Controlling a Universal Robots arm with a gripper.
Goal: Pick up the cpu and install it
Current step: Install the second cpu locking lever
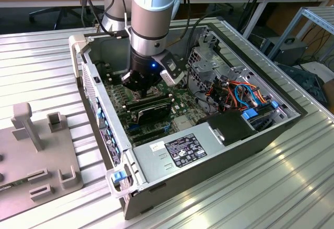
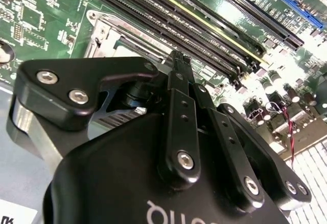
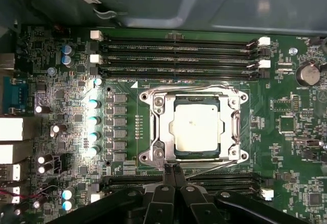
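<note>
The cpu (image 3: 196, 127), a square chip with a silver lid, lies inside the metal socket frame (image 3: 153, 124) on the green motherboard (image 3: 61, 81). My gripper (image 3: 171, 169) hovers just beside the socket, between it and a row of memory slots, with its black fingers (image 2: 179, 81) pressed together and nothing between them. In the exterior view the gripper (image 1: 138, 87) reaches down into the open computer case (image 1: 219, 151), over the motherboard (image 1: 156, 111).
Black memory slots (image 3: 179, 55) run along both sides of the socket. Capacitors (image 3: 93, 127) stand beside it. Cables (image 1: 235, 93), a drive cage (image 1: 209, 57) and a power supply (image 1: 177, 153) crowd the case. A grey fixture block (image 1: 36, 151) sits on the ribbed metal table at the exterior view's left.
</note>
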